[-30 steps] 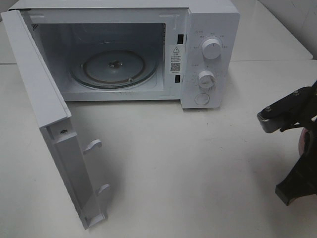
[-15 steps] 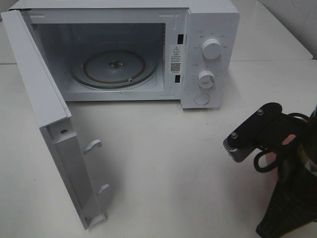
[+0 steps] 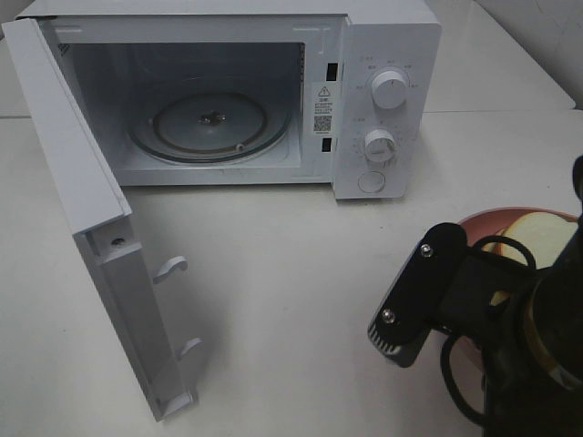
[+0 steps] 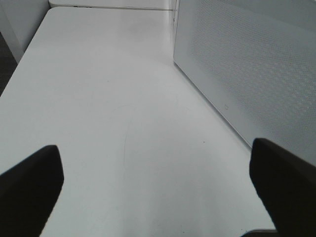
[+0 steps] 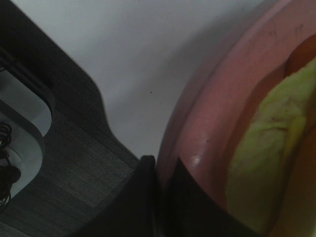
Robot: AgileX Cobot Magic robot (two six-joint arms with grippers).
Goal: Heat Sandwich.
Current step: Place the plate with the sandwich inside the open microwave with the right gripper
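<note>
- Right hand (image 5: 159, 197) pinches the round pink plate (image 5: 207, 118) carrying the thick white-bread sandwich (image 3: 539, 235), at the right of the white desk (image 3: 291, 273).
- Keep it level into the open white microwave (image 3: 387, 45).
- Left hand (image 4: 158, 187) gapes wide.

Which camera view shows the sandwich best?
The exterior high view: the sandwich shows its white slice and crust on the pink plate, though the right arm hides part. The right wrist view shows only the pink plate's rim and part of the yellowish slice and crust up close; the left wrist view, nothing.
</note>
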